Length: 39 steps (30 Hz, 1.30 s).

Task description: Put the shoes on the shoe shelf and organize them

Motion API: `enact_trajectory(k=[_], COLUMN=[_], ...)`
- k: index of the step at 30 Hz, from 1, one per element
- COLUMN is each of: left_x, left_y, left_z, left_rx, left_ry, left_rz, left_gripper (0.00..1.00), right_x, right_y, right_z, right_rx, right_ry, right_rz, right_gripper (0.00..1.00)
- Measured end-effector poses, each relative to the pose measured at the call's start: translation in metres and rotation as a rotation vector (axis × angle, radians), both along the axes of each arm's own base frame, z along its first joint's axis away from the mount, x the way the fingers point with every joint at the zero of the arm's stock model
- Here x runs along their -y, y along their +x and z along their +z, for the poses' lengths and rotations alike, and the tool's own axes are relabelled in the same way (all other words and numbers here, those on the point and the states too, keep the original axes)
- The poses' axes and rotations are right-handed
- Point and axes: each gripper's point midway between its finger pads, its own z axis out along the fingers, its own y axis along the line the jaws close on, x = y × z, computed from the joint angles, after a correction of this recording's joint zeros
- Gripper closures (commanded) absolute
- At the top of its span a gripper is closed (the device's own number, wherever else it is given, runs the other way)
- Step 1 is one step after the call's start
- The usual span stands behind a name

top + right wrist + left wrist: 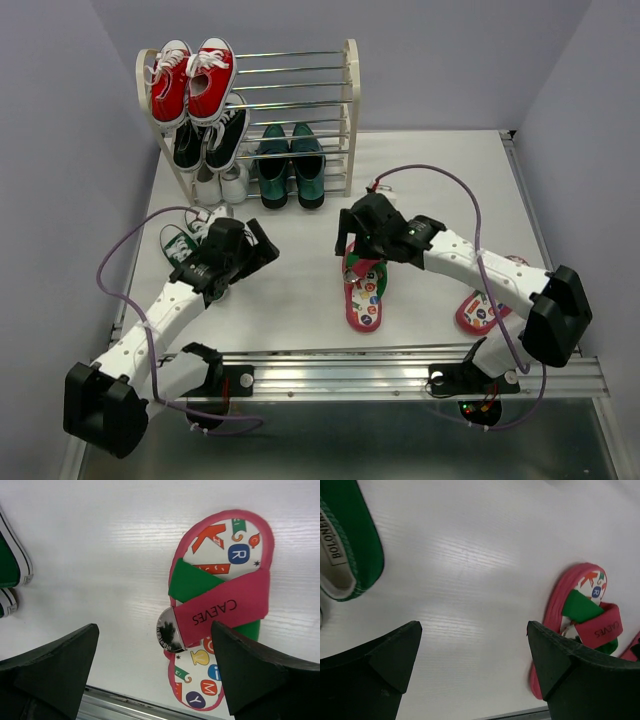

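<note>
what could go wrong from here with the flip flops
1. The right gripper stands open over a flip-flop lying flat on the table. Closing may catch only the strap, so the shoe could dangle or slip.
2. The other flip-flop lies partly under the right arm, close to the table's near edge. A sweep could knock it off.

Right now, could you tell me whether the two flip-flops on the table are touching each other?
Apart. The top view shows bare table between the centre flip-flop and the second flip-flop farther right.
</note>
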Motion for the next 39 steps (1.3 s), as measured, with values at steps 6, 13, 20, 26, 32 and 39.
enact_trajectory(k=[6,13,20,26,32,39], left_x=[0.070,0.134,0.182,0.197,0.203,0.214], left_y=[-0.028,-0.058,-0.051,-0.043,-0.044,-0.043], left_z=[-0.001,-0.015,-0.016,-0.032,-0.047,-0.061], left_rx=[0.017,0.014,0.051,0.041,0.029,0.004], left_ry=[-0.016,0.044,0.096,0.163,0.218,0.254], left_rz=[-0.259,-0.464,-0.530,-0.579,-0.645,-0.696], left_gripper=[0.01,0.03,0.12,0.18,0.29,0.43], right_x=[0.055,0.144,0.169,0.175,0.181,0.188], right_y=[0.032,0.046,0.043,0.044,0.044,0.047], right_z=[0.034,0.028,0.021,0.021,0.015,0.011], right_rx=[0.074,0.092,0.095,0.095,0.089,0.081], right_ry=[0.041,-0.028,-0.079,-0.097,-0.112,-0.125], right_rz=[-0.167,-0.385,-0.423,-0.426,-0.430,-0.444], right_gripper=[0.00,0.00,0.00,0.00,0.00,0.00])
